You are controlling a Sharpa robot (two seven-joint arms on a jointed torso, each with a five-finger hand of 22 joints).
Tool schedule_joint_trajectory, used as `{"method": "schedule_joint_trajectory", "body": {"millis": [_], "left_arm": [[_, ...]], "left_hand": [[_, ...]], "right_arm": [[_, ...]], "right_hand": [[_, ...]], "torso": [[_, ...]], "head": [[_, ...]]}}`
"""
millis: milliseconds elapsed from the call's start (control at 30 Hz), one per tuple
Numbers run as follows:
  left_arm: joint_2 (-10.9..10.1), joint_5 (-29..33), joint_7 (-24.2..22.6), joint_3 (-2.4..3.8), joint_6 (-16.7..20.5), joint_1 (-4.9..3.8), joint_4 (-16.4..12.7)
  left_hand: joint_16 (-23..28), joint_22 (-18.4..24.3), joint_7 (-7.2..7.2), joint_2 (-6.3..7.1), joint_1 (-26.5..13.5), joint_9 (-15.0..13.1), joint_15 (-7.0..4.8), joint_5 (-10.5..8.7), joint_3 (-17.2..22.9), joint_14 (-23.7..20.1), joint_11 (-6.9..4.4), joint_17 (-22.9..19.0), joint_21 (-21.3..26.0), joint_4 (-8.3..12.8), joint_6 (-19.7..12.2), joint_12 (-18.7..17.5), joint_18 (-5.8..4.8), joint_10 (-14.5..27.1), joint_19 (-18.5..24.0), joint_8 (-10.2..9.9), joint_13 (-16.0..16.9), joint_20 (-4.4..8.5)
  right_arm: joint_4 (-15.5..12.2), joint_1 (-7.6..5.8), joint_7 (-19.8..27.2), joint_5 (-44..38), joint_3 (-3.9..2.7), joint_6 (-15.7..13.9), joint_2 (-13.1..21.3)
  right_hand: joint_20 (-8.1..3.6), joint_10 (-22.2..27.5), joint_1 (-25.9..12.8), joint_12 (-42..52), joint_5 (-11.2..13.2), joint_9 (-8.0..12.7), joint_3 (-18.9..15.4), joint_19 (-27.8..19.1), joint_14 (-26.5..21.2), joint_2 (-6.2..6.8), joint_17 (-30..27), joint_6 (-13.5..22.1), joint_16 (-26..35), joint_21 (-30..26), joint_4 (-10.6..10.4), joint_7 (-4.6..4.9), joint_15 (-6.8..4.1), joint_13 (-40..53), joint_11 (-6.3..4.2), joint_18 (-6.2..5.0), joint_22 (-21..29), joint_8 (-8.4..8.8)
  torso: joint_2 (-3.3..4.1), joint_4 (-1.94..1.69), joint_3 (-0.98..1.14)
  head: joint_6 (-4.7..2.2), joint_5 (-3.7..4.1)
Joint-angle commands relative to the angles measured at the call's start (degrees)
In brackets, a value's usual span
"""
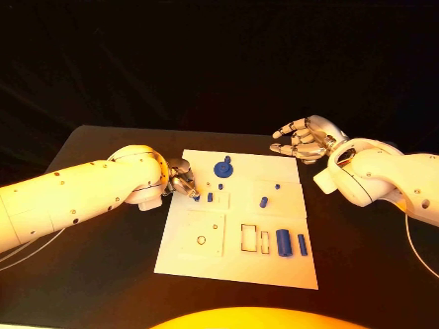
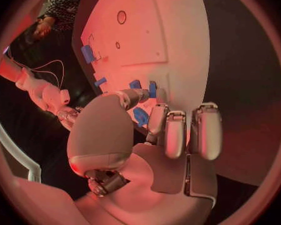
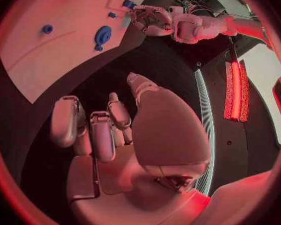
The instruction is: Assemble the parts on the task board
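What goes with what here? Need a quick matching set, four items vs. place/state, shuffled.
Items:
1. left hand
2. right hand
3. round blue part
4. large blue cylinder

Places/states:
A. lies near the board's right edge, on the robot's side
B. fingertips at a small blue part by the task board's left edge
C. sits on the board's far half
D. off the board, above the black table past its far right corner, holding nothing

Pairs: 1-B, 2-D, 3-C, 4-A
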State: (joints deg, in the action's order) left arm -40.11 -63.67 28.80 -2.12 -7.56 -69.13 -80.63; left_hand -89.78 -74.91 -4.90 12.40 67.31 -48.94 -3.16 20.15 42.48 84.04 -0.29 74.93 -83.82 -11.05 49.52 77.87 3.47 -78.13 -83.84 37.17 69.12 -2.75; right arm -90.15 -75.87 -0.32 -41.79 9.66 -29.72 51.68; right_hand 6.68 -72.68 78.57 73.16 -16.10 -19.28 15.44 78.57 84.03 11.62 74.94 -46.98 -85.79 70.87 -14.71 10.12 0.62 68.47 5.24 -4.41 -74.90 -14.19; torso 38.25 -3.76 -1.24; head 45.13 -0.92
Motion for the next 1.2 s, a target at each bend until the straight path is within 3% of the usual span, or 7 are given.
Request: {"method": "schedule_joint_trajectory", "body": {"millis": [33, 1200], "left_arm": [[0.01, -0.94, -0.25, -0.14, -0.75, 0.40, -0.35], [0.18, -0.79, 0.47, -0.13, -3.04, 0.64, -0.99]], "left_hand": [[-0.22, -1.94, 0.97, -0.55, 0.09, -1.54, -0.56, 0.32, 8.85, 5.96, -0.13, 15.07, -0.37, 8.54, 1.29, -0.19, -0.68, -0.12, -0.52, 0.29, -0.04, 0.20], [-0.22, -1.95, 1.26, -0.04, -0.84, -2.06, -0.76, 0.74, 9.56, 5.96, -0.37, 15.07, -0.35, 8.88, 1.83, 0.29, -0.68, -0.96, -0.54, 0.78, 0.81, 0.37]], "right_arm": [[-0.06, 0.04, 0.58, -0.40, 0.00, 0.77, 0.06], [-0.25, 0.05, 0.58, -0.40, 0.00, 0.60, 0.21]], "right_hand": [[-0.07, 0.11, 0.51, 0.14, -0.01, 0.07, -0.04, -0.22, 3.34, -0.01, 4.11, -0.26, 0.26, -0.29, -0.35, -0.29, -0.02, -0.04, -0.32, -0.42, -0.35, -0.19], [-0.07, 0.07, 0.42, 0.18, -0.01, 0.11, -0.04, -0.19, 3.35, -0.05, 4.12, -0.24, 0.27, -0.30, -0.51, -0.30, -0.02, -0.03, -0.32, -0.41, -0.37, -0.24]], "torso": [[0.04, 0.03, 0.02], [0.00, -0.01, 0.02]], "head": [[0.19, -0.02], [0.43, -0.01]]}}
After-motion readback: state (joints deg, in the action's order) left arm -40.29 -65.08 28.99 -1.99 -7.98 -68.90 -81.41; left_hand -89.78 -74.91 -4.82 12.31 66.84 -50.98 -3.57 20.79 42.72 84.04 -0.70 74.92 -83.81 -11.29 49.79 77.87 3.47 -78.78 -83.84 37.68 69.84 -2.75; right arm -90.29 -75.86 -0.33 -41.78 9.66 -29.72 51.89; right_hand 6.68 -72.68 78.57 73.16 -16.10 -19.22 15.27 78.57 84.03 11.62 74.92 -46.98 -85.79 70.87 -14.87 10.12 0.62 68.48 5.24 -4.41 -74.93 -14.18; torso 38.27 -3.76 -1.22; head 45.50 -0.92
